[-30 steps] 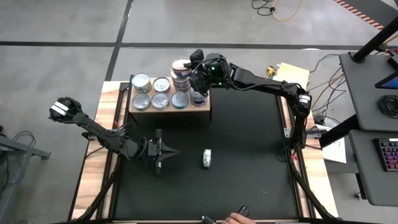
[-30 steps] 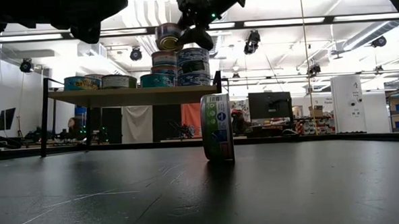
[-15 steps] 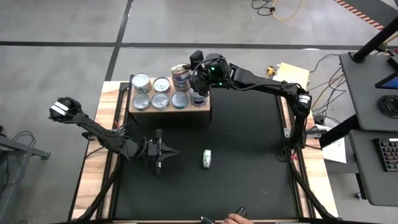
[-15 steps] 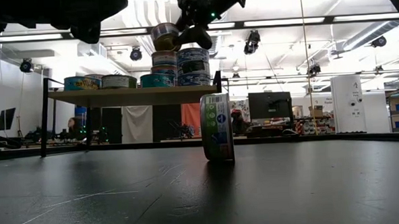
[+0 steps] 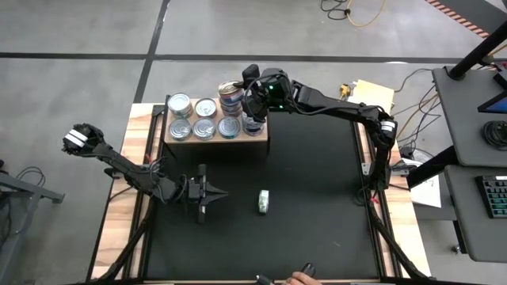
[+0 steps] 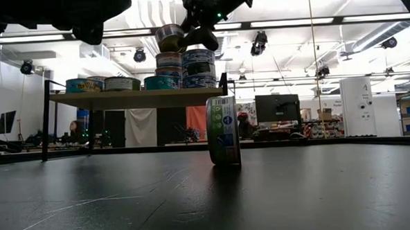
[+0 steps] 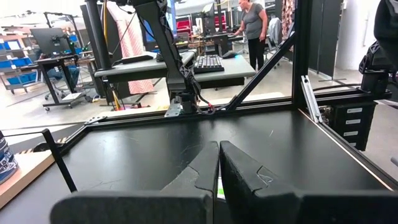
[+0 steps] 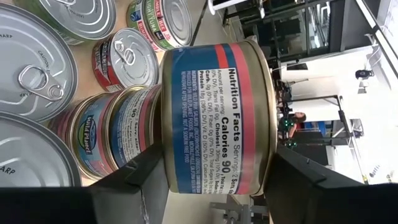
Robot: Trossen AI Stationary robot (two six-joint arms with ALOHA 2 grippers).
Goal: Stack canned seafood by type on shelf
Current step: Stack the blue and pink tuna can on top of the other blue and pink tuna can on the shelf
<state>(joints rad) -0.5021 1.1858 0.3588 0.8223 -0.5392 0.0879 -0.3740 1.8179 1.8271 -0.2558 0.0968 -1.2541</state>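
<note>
High view: right pincer (image 5: 247, 93) at the far right end of the shelf (image 5: 215, 140), clamped on a can (image 5: 230, 89) that has shifted from the stack's far side to sit more squarely above it over the last second. A lone can (image 5: 263, 201) stands on edge mid-counter (image 5: 317, 198). Left pincer (image 5: 207, 192) parked near left.

Low view: held can (image 6: 169, 37) tilted just above the three-high stack (image 6: 169, 69), lower than a second ago; not yet seated.

Left wrist view: left pincer (image 7: 219, 163) clenched, empty.

Right wrist view: fingers (image 8: 146, 180) grip the can (image 8: 214, 118) by its sides, shelf cans beyond.

Judgement: placement nearly done; the counter can remains.
</note>
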